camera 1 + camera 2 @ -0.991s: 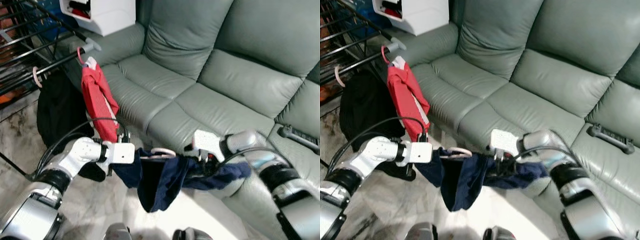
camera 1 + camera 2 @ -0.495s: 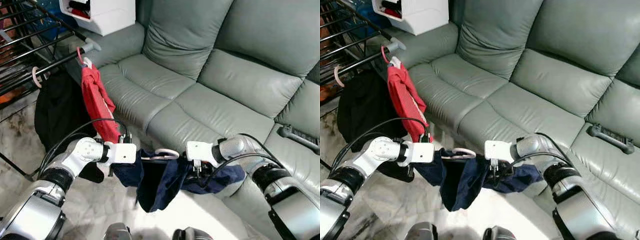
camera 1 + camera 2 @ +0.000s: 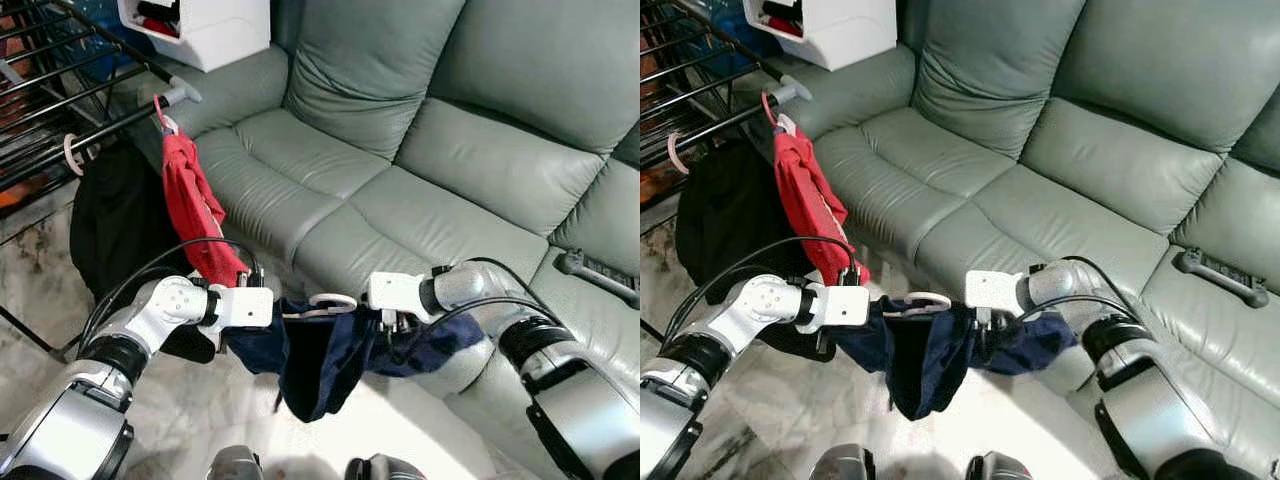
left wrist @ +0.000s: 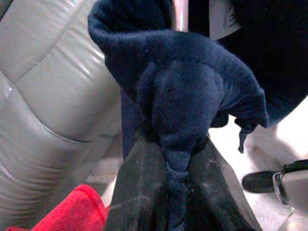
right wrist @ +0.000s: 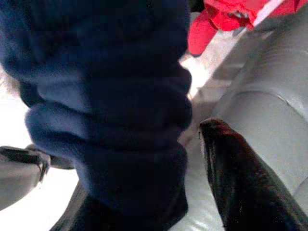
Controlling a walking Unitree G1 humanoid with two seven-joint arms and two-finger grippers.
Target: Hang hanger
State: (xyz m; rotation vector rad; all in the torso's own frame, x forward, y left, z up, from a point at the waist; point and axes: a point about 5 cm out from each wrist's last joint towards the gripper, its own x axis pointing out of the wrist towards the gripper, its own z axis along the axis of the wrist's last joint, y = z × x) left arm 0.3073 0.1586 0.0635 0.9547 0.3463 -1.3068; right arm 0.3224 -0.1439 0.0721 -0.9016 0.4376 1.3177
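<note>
Hanger (image 3: 330,303), pale pink, carries a navy garment (image 3: 315,365) and hangs in the air in front of the grey sofa (image 3: 450,190), between the two grippers. The left gripper (image 4: 173,192) is clamped on a bunched fold of the navy cloth at the end farther from the sofa. The right gripper (image 5: 159,192) sits at the sofa-side end with cloth lying between its fingers (image 5: 236,187), which look parted; whether they pinch it I cannot tell. Off the sofa's arm stands a dark drying rack (image 3: 80,110), where a red garment (image 3: 195,215) and a black one (image 3: 115,230) already hang. To do this step well, I judge the hook should stay upright and clear of cloth, then be carried to a bare stretch of rail beside the red garment.
</note>
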